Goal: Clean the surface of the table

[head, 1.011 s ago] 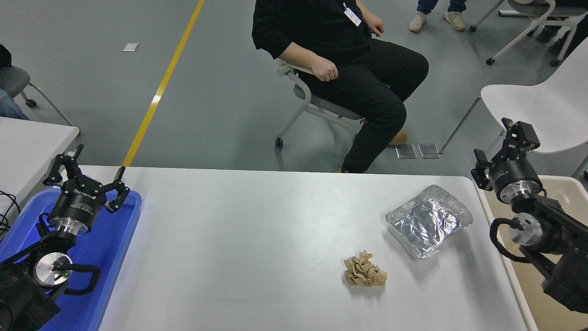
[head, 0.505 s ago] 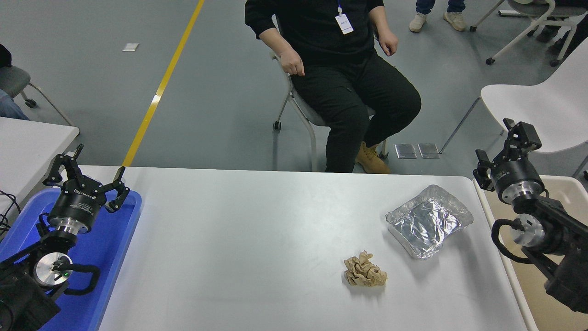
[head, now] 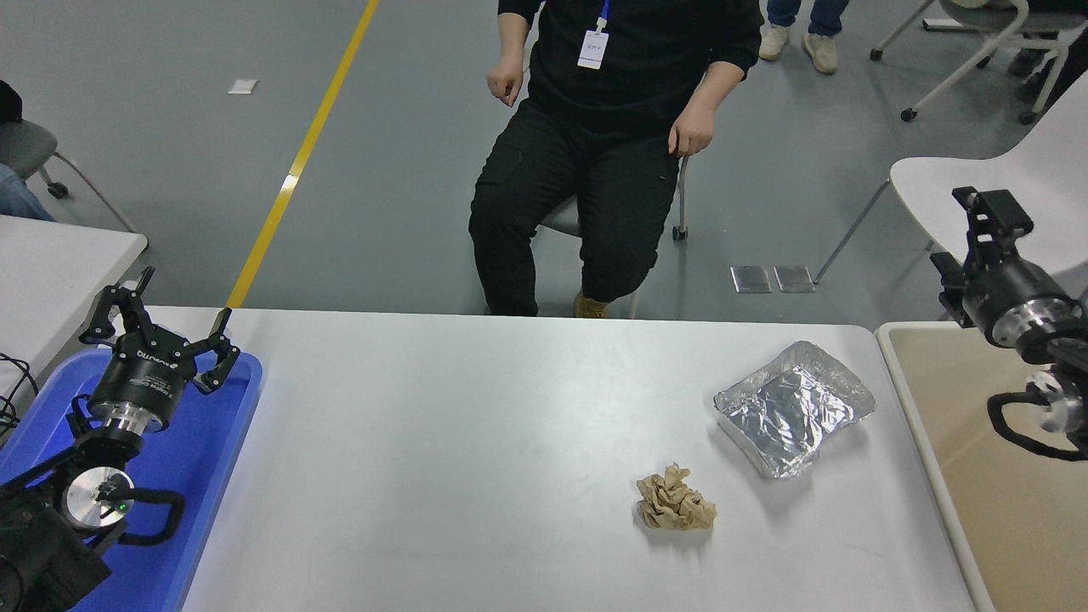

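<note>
Off the right edge of the table surface (head: 476,442), the right gripper (head: 977,229) has drawn back and higher than half a second ago, away from the foil tray (head: 795,408); whether its fingers are spread I cannot tell. That retreat suggests clearing has not begun: the tray and a crumpled brown paper wad (head: 676,504) just nearer the camera lie on the tabletop's right half. Over the blue tray (head: 221,459) at the table's left edge, the left gripper (head: 161,327) hangs spread, unmoved.
</note>
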Controlling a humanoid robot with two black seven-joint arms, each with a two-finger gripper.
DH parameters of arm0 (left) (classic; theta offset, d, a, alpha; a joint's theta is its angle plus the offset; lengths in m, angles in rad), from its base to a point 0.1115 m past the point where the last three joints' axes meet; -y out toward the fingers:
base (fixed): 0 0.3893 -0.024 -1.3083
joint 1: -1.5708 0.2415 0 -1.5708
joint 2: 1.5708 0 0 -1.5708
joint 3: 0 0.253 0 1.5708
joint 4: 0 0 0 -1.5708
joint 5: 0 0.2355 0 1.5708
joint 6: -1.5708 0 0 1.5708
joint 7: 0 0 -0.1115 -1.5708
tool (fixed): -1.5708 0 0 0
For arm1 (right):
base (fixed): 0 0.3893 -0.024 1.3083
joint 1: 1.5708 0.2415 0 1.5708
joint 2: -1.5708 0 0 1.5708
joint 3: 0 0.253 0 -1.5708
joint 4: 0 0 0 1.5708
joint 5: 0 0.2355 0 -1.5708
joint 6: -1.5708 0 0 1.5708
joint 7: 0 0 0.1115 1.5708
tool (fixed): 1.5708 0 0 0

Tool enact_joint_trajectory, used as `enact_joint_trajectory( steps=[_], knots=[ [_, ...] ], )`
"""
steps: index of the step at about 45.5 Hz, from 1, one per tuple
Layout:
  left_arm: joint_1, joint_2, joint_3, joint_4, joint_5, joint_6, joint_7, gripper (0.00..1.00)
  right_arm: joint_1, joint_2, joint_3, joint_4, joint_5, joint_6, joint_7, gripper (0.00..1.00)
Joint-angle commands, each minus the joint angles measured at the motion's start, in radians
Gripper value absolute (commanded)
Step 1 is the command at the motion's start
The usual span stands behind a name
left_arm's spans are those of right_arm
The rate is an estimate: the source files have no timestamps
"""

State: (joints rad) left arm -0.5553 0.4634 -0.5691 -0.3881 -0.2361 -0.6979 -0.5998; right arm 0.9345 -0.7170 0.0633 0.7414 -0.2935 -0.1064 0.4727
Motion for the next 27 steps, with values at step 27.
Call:
enact_joint_trajectory(
  steps=[27],
  knots=[
    [0.0, 0.0, 0.0, 0.0, 0.0, 0.0, 0.0, 1.0, 0.247, 0.128, -0.643, -0.131, -0.665, 0.02, 0.0, 0.98]
  ],
)
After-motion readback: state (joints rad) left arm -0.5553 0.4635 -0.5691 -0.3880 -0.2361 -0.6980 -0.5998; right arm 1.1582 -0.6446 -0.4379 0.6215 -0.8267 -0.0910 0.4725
